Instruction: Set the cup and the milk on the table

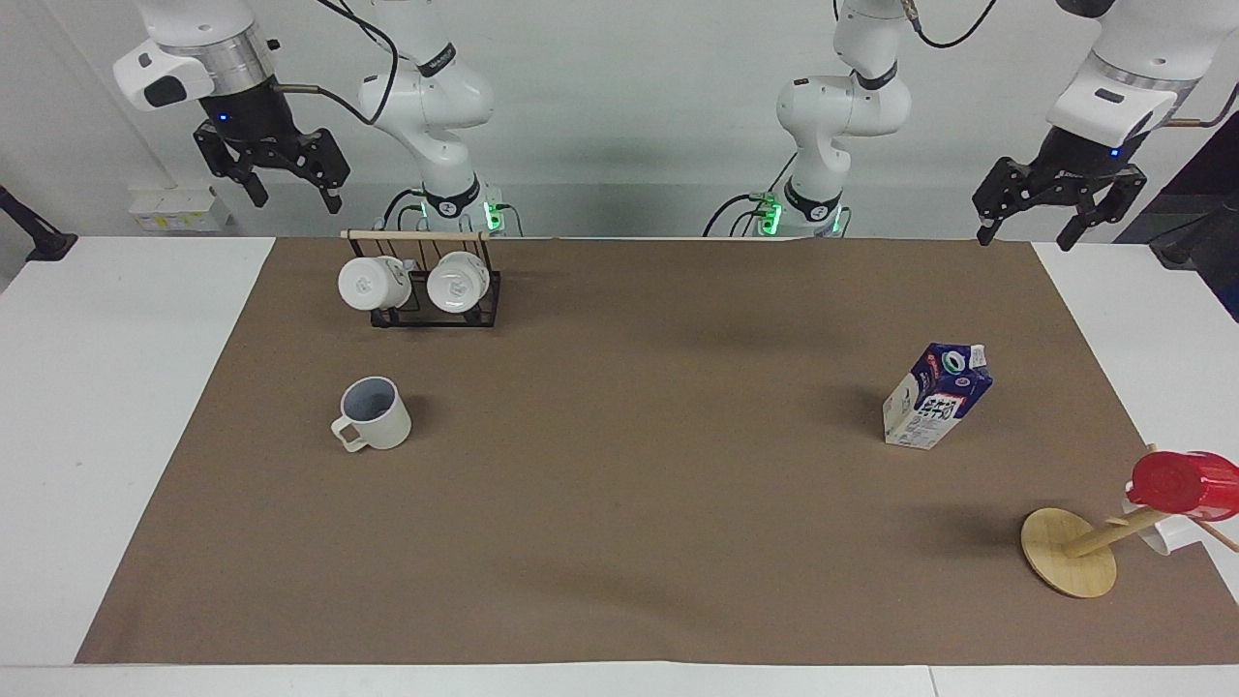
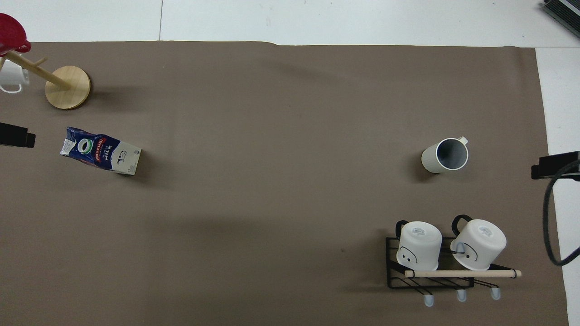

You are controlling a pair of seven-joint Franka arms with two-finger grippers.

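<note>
Facing view shows both arms held high over the desk's two ends, waiting. The left hand (image 1: 1031,235) hangs in the air over the desk's edge at the left arm's end, its black fingers spread apart and holding nothing. The right hand (image 1: 295,196) hangs over the edge at the right arm's end, its fingers likewise spread and empty.

Nearest the robots on the desk (image 1: 116,407), a broad white top covered by a large brown paper-like sheet (image 1: 619,503), stands a black wire rack (image 1: 436,315) with a pale wooden rail. Two bright white mugs (image 1: 375,283) hang on it, tipped with their bottoms showing, each with a small drawn face visible from overhead.

Farther from the robots than the rack, toward the right arm's end, the cream-white mug (image 1: 375,413) with a squarish loop handle and grey-blue inside stands upright on the brown sheet, mouth up, handle turned away from the robots.

Well apart from it, toward the left arm's end, the small dark blue and white gable-top milk carton (image 1: 937,395) with red marks and a round pale cap stands upright on the sheet.

Farthest out, at the left arm's end, a pale wooden mug tree (image 1: 1070,552) with a round base carries a red cup (image 1: 1183,484) and a white mug (image 2: 12,78) on its pegs.
</note>
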